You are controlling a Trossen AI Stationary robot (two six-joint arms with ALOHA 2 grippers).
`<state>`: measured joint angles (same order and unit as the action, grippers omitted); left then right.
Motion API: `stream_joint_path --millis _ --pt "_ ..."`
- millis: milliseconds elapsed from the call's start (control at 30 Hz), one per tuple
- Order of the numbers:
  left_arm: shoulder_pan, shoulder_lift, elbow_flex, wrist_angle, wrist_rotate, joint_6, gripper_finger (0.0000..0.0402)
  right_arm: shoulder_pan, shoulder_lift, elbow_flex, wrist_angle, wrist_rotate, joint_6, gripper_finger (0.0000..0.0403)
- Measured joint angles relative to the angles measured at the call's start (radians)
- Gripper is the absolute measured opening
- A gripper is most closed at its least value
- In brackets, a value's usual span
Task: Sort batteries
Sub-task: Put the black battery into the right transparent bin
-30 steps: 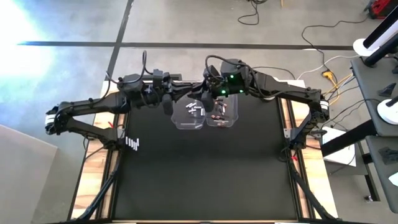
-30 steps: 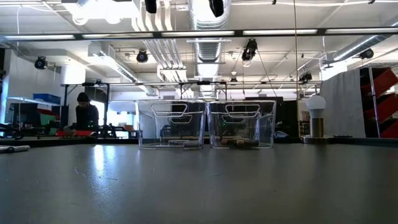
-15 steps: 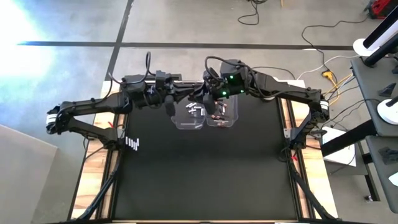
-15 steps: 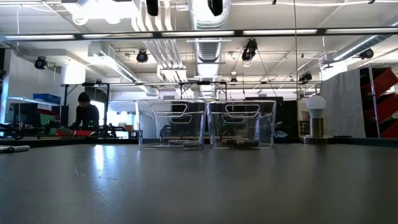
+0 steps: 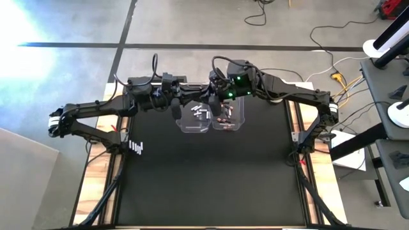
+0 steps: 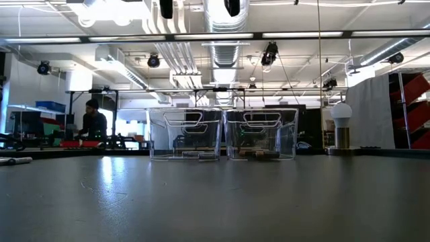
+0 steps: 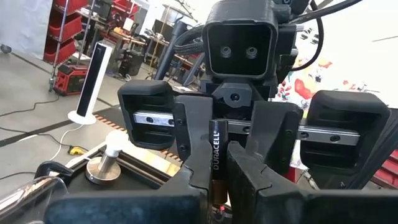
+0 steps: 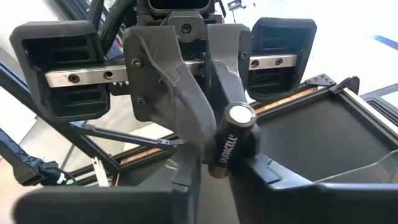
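Near the top centre of the high view, both grippers met above two clear bins (image 5: 211, 118). A battery (image 7: 214, 158) was clamped between the left gripper (image 8: 214, 134) and the right gripper (image 7: 217, 155), a handover in mid-air. The left bin held pale cells (image 5: 200, 113), the right one dark cells (image 5: 225, 117). More cells (image 5: 136, 147) waited unsorted at centre left, so the sorting looked only partly done.

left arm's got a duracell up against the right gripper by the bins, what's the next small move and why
Probably make sure of the right gripper's hold on the battery before anything lets go. The left gripper is shut on it, the two grippers meet head-on by the clear bins, and the right gripper is shut on it too.
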<state>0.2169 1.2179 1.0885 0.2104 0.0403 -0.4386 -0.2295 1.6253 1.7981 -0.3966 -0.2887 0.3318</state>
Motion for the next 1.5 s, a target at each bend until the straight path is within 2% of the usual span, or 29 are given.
stream_joint_path --millis 133,300,700,800,867,933,1067,1300,1500 --pt "0.0 0.0 -0.001 0.0 0.004 0.002 0.001 0.0 0.0 0.0 0.0 0.019 0.003 0.0028" --pt "0.002 -0.01 -0.001 -0.034 0.023 0.036 0.0016 0.0 0.001 0.0 -0.006 0.021 0.008 0.0031" --pt "0.049 -0.116 -0.005 -0.194 0.027 0.101 0.0099 -0.004 -0.001 0.027 -0.062 0.031 0.02 0.0031" --pt "0.07 -0.169 -0.005 -0.251 -0.028 0.124 0.0116 -0.02 -0.001 0.053 -0.144 0.031 0.003 0.003" --pt "0.083 -0.205 -0.005 -0.292 -0.067 0.151 0.0124 -0.038 0.0 0.066 -0.234 0.067 -0.02 0.003" --pt "0.093 -0.237 -0.005 -0.335 -0.103 0.184 0.0129 -0.057 0.008 0.067 -0.328 0.112 -0.053 0.003" --pt "0.095 -0.291 -0.005 -0.423 -0.159 0.246 0.013 -0.108 0.043 0.041 -0.487 0.12 -0.103 0.003" --pt "0.095 -0.344 -0.004 -0.556 -0.163 0.264 0.013 -0.184 0.188 0.013 -0.72 0.108 -0.244 0.003" --pt "0.094 -0.371 -0.004 -0.625 -0.163 0.235 0.013 -0.216 0.316 0.012 -0.83 0.098 -0.389 0.003"
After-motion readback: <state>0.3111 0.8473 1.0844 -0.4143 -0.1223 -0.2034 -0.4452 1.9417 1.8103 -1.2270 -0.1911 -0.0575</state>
